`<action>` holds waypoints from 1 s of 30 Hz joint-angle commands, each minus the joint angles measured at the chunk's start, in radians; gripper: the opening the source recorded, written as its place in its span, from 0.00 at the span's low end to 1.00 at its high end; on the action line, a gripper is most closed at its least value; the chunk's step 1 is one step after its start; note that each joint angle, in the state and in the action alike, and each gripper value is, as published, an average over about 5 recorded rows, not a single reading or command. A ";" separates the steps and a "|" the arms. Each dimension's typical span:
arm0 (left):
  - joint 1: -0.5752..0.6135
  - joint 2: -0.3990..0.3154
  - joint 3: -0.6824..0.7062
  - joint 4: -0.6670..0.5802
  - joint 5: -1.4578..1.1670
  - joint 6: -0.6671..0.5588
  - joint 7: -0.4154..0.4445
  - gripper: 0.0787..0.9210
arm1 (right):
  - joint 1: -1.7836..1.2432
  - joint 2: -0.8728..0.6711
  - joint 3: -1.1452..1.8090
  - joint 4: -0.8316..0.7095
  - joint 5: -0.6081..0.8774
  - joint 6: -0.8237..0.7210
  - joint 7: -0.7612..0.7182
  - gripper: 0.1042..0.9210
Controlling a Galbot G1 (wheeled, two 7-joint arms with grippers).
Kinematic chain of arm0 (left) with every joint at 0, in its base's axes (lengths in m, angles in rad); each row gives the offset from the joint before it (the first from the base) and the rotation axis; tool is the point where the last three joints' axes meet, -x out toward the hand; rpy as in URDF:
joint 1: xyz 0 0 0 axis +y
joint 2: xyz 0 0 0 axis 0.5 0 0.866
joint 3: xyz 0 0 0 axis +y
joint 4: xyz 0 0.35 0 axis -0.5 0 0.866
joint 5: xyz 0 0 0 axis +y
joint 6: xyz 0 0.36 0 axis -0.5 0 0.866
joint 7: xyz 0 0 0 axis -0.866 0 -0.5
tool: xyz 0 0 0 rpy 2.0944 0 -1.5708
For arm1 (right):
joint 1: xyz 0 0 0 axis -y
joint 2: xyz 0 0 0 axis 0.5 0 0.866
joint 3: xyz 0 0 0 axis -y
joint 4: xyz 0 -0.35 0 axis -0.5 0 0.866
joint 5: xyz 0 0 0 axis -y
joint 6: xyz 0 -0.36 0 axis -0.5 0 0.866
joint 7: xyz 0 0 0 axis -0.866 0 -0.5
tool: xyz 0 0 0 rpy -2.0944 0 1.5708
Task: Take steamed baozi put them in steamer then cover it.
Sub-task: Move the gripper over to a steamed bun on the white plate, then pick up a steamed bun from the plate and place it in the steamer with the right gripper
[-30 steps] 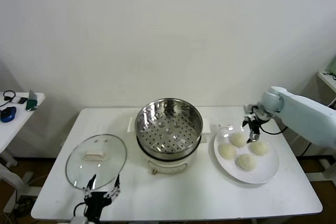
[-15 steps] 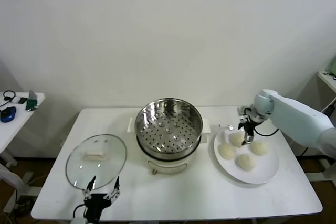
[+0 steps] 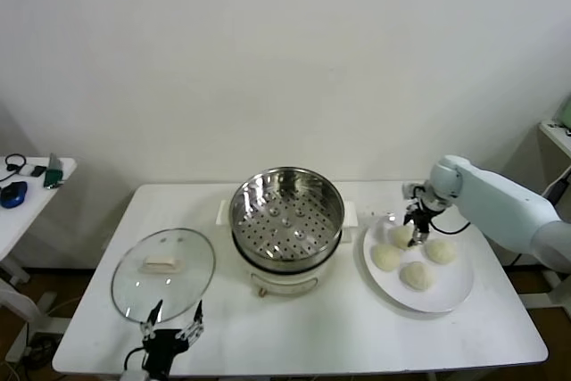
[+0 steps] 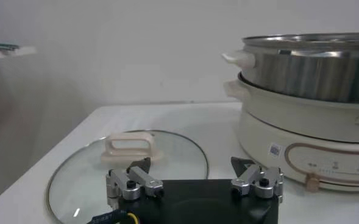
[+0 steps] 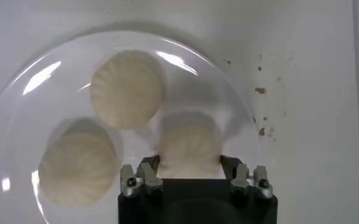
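Observation:
Four white baozi lie on a white plate [image 3: 451, 292] at the table's right: one [image 3: 385, 258], one [image 3: 416, 275], one [image 3: 440, 251], and one [image 3: 400, 235] under my right gripper [image 3: 416, 236]. In the right wrist view my right gripper [image 5: 188, 163] is open, with one finger on each side of a baozi [image 5: 189, 149]; two others [image 5: 127, 88] [image 5: 77, 167] lie beside it. The steamer [image 3: 287, 220] stands empty at the table's middle. The glass cover [image 3: 163, 272] lies flat at the left. My left gripper [image 3: 174, 318] is open near the front edge, by the cover [image 4: 94, 176].
The steamer's steel pot [image 4: 313, 73] and white base rise close to the left gripper's right side. A side table [image 3: 27, 185] with small items stands at the far left. Bare table lies in front of the steamer.
My right gripper has moved left and down over the plate, from above the far-right bun to straddling the bun at the plate's far left. The left arm has not moved.

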 commanded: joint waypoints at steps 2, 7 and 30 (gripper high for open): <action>0.003 -0.003 0.004 -0.001 -0.001 -0.001 -0.002 0.88 | 0.001 0.005 0.012 -0.006 -0.003 0.020 -0.002 0.69; 0.007 -0.005 0.006 -0.008 0.000 0.000 -0.004 0.88 | 0.088 -0.018 -0.029 0.043 0.026 0.051 -0.020 0.68; 0.030 0.008 0.007 -0.039 -0.004 -0.010 -0.019 0.88 | 0.902 0.318 -0.520 0.603 0.169 0.649 -0.034 0.68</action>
